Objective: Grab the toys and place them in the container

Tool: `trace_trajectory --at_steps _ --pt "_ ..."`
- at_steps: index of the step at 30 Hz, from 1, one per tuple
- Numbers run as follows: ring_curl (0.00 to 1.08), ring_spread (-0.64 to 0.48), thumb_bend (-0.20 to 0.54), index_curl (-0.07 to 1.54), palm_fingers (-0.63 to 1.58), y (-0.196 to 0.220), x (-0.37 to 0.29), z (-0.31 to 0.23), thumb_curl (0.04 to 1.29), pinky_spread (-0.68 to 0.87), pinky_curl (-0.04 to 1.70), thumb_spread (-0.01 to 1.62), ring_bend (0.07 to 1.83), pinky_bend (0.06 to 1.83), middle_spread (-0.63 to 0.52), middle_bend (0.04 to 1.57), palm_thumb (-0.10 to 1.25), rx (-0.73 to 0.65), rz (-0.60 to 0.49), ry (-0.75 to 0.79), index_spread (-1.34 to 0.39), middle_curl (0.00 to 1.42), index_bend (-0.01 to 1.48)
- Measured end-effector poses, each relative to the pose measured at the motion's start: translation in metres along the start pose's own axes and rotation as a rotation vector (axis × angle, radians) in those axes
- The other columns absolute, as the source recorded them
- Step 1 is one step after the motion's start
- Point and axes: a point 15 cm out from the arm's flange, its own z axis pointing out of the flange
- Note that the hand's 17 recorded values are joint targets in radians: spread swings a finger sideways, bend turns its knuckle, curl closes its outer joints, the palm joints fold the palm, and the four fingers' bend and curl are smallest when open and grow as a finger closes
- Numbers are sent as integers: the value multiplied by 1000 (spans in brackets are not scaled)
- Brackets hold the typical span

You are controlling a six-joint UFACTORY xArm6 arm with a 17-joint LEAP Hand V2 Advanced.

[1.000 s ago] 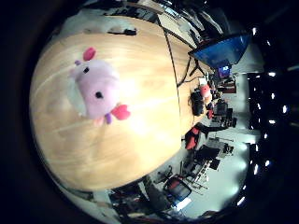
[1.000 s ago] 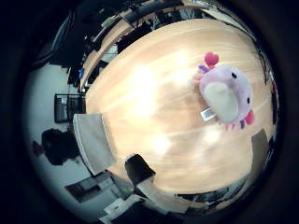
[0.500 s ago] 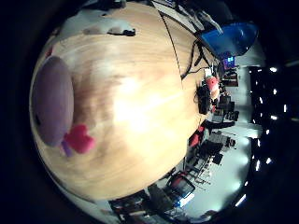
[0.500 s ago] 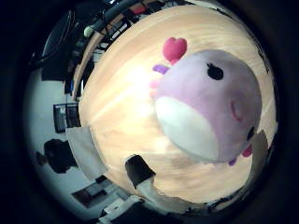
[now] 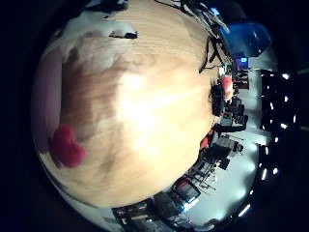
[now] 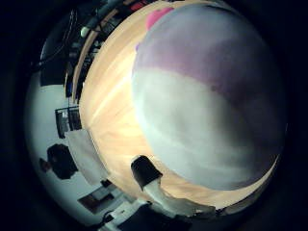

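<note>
Plush toy point(image 6: 207, 96) sits right under the palm, filling most of the thumb-side view: lilac upper body, pale whitish belly, resting on the wooden worktop point(image 5: 145, 111). One dark-tipped finger of the robot hand point(image 6: 151, 185) shows just beside the plush's belly edge; can't tell whether the fingers are spread or closing. Little-finger side catches only the plush's lilac flank and a red-pink frill point(image 5: 66, 147) at its edge, lying on the wood. Beyond the plush, bare worktop, then room clutter past the far edge.
</note>
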Motion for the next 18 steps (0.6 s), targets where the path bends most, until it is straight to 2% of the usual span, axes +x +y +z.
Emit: trace_trajectory --at_steps 6,8,10,11,13,18 --pt "331 -88 -14 224 338 1 -1 6 287 231 240 981 910 1033 -59 331 158 -12 0 -4 -401 385 132" --pt "348 -134 -3 212 417 3 -3 9 290 126 257 1010 970 1112 -80 352 196 -16 2 -13 -397 393 111" --pt "366 -184 0 194 514 6 -5 13 293 -50 287 1045 1040 1253 -105 353 246 -24 5 -21 -396 396 95" --pt "380 -214 31 183 594 6 -5 13 303 -147 314 1076 1081 1347 -125 350 318 -24 4 -21 -394 397 93" --pt "409 -252 69 178 635 7 -7 12 317 -259 356 1123 1135 1427 -155 372 422 -25 3 -21 -394 414 104" --pt "446 -317 162 177 793 15 -10 7 362 -377 396 1174 1194 1475 -263 478 680 -25 -1 -21 -413 468 148"
